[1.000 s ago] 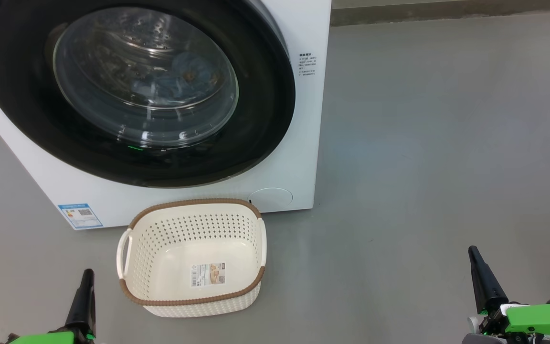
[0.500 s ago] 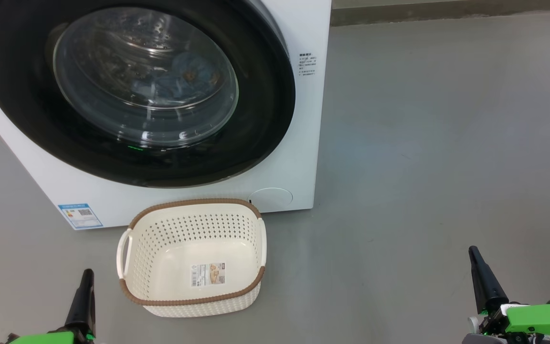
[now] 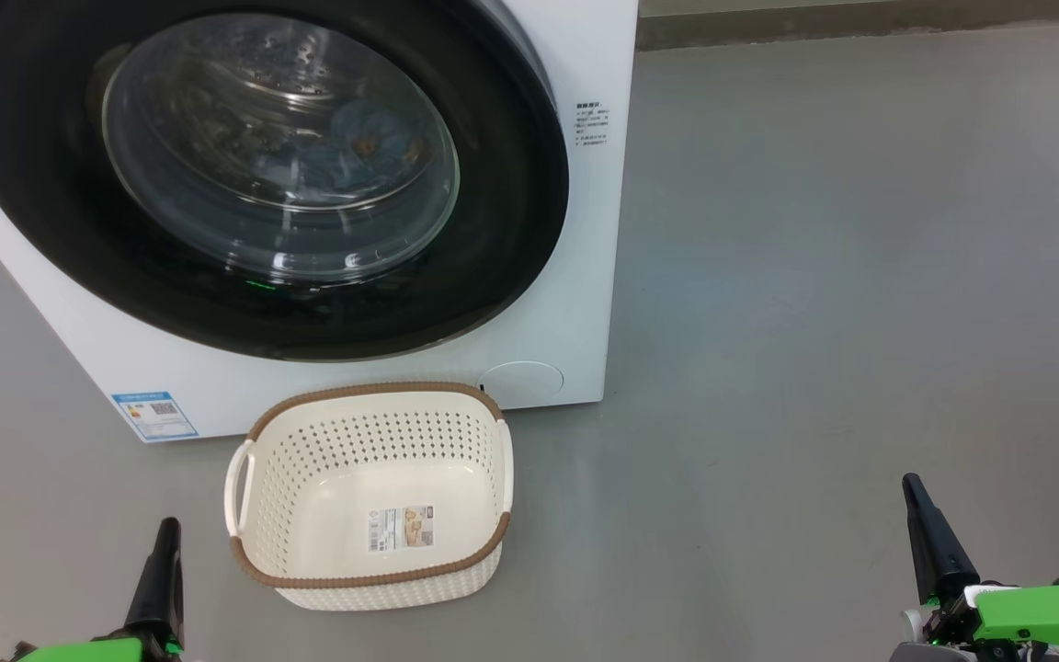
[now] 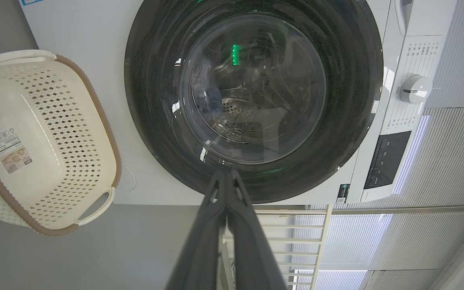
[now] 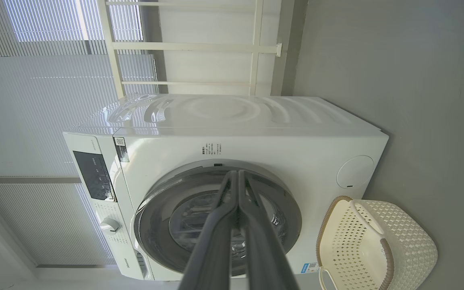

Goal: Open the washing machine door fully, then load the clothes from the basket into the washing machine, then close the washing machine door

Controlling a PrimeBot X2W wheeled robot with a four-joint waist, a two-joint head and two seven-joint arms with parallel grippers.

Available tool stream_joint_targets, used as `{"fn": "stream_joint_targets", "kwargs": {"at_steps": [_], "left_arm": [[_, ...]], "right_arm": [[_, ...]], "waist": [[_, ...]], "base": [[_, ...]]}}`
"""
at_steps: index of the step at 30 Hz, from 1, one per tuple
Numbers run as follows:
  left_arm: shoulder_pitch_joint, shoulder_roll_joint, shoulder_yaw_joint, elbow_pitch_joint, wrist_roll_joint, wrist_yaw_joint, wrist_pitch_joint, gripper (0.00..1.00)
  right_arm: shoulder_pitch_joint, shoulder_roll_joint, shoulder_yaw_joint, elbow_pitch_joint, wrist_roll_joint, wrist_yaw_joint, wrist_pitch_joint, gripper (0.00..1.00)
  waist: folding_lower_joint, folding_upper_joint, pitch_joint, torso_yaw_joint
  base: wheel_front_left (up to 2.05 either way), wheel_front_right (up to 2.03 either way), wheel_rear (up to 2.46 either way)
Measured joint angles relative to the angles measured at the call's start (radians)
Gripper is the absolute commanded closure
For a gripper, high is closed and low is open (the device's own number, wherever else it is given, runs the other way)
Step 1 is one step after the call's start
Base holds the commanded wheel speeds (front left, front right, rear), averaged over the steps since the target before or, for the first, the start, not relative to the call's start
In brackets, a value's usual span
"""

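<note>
Your left gripper [image 3: 166,544] and right gripper [image 3: 921,517]: fingers pressed together, holding nothing, low, well apart from basket [image 3: 373,432]. Basket bare before washing machine [image 3: 589,276]. Blue clothes [image 3: 359,147] in drum behind flush washing machine door [image 3: 493,267]. Judge task complete, hence idle pose.

The left gripper [image 4: 226,177], dark fingers [image 4: 199,241] pressed together, points at the black rim of the washing machine door [image 4: 254,92], closed on the white washing machine [image 4: 75,32]. Beside it the cream basket [image 4: 67,121] stands on the grey floor [image 4: 95,249], a paper label [image 4: 8,149] on its bottom
</note>
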Motion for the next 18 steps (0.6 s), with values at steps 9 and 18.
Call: {"fn": "stream_joint_targets", "kwargs": {"at_steps": [9, 18], "left_arm": [[0.0, 0.0, 0.0, 0.0, 0.0, 0.0, 0.0, 1.0], [0.0, 0.0, 0.0, 0.0, 0.0, 0.0, 0.0, 1.0]], "right_arm": [[0.0, 0.0, -0.002, 0.0, -0.001, 0.0, 0.003, 1.0], [0.0, 0.001, -0.004, 0.0, -0.001, 0.0, 0.003, 1.0]], "waist": [[-0.0001, 0.0, 0.0, 0.0], [-0.0001, 0.0, 0.0, 0.0]], "base": [[0.0, 0.0, 0.0], [0.0, 0.0, 0.0]]}}
